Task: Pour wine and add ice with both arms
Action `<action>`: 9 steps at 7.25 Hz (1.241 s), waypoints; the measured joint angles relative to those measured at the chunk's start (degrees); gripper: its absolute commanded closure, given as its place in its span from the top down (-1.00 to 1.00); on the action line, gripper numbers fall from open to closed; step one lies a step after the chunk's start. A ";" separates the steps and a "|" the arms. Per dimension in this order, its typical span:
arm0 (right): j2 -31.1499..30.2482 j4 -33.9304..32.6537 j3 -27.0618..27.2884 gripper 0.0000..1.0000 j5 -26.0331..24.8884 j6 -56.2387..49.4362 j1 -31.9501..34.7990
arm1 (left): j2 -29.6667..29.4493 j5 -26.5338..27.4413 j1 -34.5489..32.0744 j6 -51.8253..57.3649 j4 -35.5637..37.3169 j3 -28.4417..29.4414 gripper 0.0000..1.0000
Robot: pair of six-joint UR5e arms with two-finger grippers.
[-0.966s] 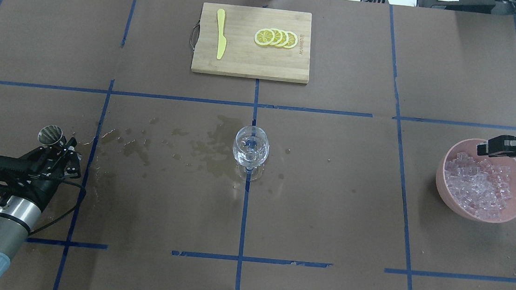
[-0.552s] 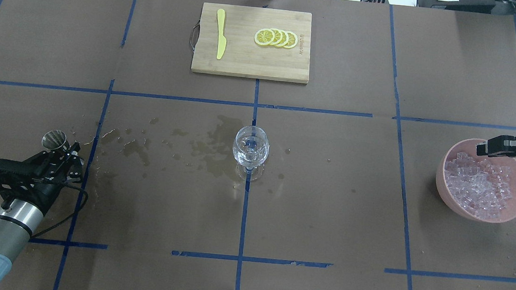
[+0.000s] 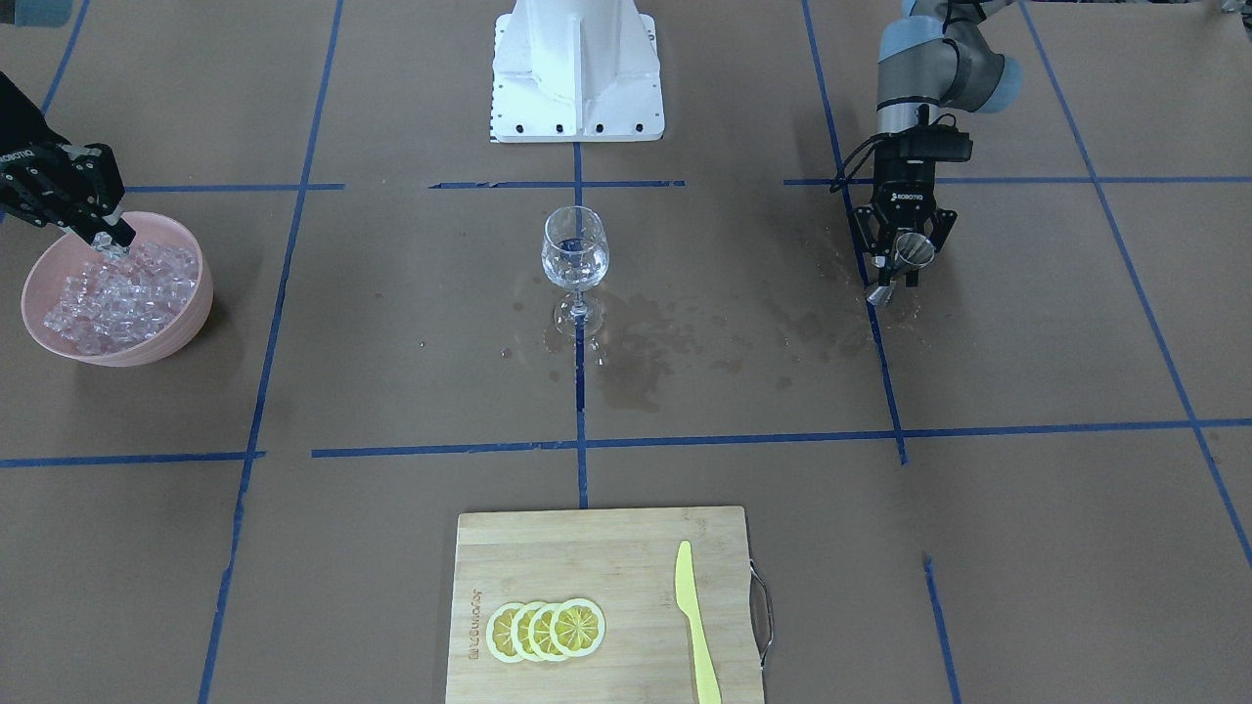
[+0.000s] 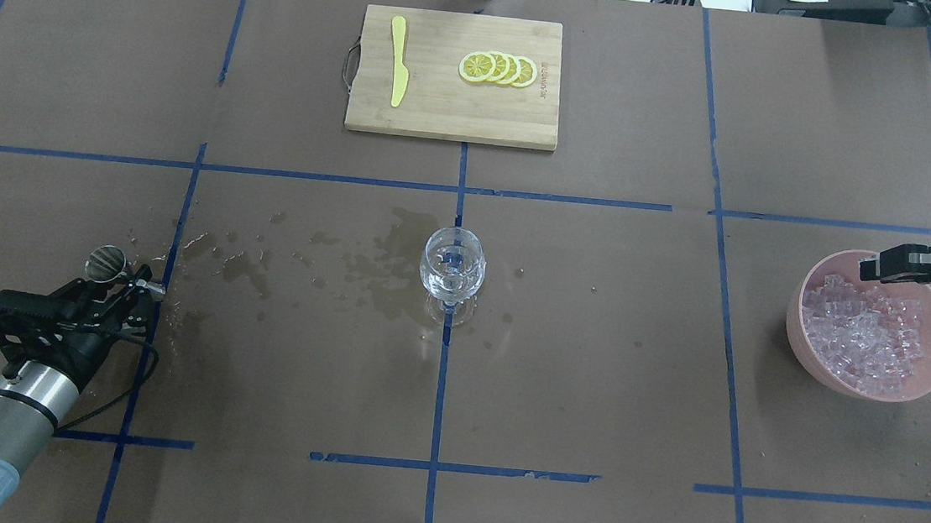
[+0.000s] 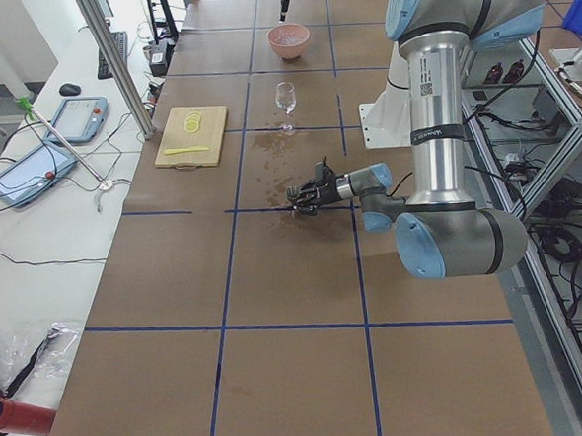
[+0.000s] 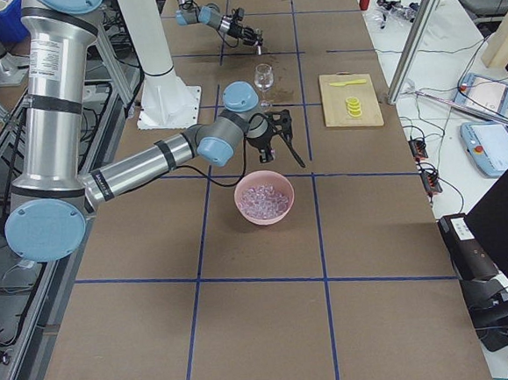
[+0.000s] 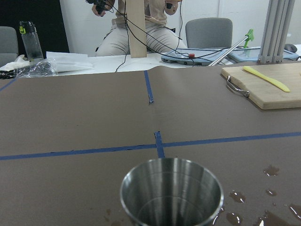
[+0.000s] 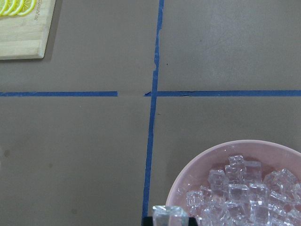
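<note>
The wine glass stands at the table's centre with a little clear wine in its bowl. At the near left my left gripper is opening around a steel cup, standing roughly upright on the wet paper. In the left wrist view the cup looks empty. A pink bowl of ice sits at the right. Over its far-left rim my right gripper is shut on one ice cube.
A wooden cutting board with lemon slices and a yellow knife lies at the far centre. Dark wet stains spread left of the glass. The white pedestal is on the robot's side. A person sits beyond the table's far edge.
My left gripper has barely moved, but has begun to open around the steel cup. The right gripper has stayed over the bowl's rim.
</note>
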 measured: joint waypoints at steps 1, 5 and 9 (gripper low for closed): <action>0.00 0.00 0.00 -1.00 0.00 0.00 -0.04 | -0.01 -0.12 0.00 -0.04 -0.10 -0.06 0.99; -0.08 0.00 -0.05 -1.00 0.00 0.00 -0.09 | -0.27 -3.56 -0.13 0.56 0.07 -1.50 1.00; -0.06 0.05 -0.01 -1.00 0.01 0.00 -0.12 | 3.30 -11.45 -0.23 1.66 2.66 -6.43 1.00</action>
